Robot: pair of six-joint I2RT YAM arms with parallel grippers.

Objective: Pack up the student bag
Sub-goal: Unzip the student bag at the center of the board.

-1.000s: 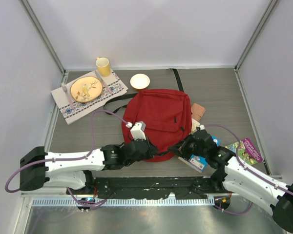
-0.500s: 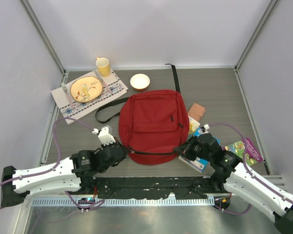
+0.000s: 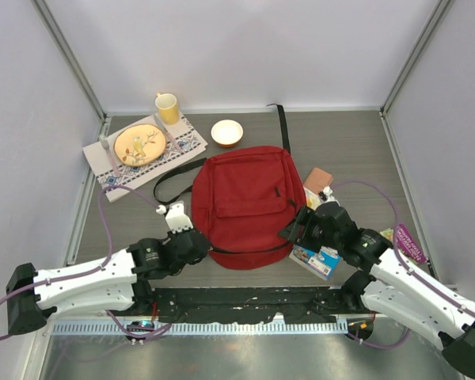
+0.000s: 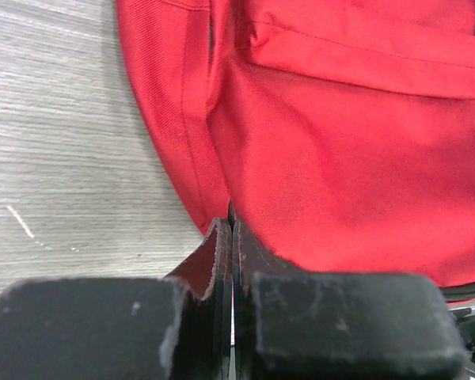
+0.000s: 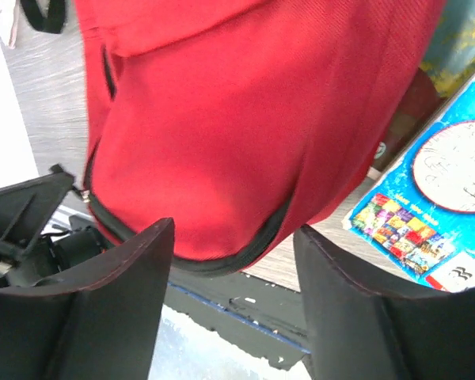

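**Station check: both claws at the near edge of the student bag**

Left claw point(image 4: 232, 231): the fingers are pressed together, with nothing visible between them. Their tips sit just at the bag's near-left edge; whether they touch the fabric cannot be told.

Right claw point(image 5: 233, 229): the fingers stand apart and hold nothing. They are poised at the bag's near-right corner, where the red fabric and a black zip line fill the gap in the wrist view.

The student bag point(image 3: 245, 198) lies flat on the counter point(image 3: 356, 142), about mid-width, with its rounded end towards the arm bases. The front pocket faces up. One black strap point(image 3: 283, 127) runs straight out from the far end, and a second strap loop point(image 3: 174, 178) lies to the bag's left.

On the right of the bag:
- A blue picture book point(image 3: 321, 257) lies just beside the near-right corner, partly under the right arm.
- A small brown item point(image 3: 319, 180) sits just off the bag's right side, farther back.
- A purple-and-green booklet point(image 3: 408, 244) lies near the right wall.

Beyond the bag, on the left:
- A small pale bowl point(image 3: 226, 132) stands near the far-left corner of the bag.
- A patterned cloth point(image 3: 115, 180) carries an orange plate point(image 3: 138, 144).
- A yellow mug point(image 3: 167, 107) stands at the cloth's far corner.
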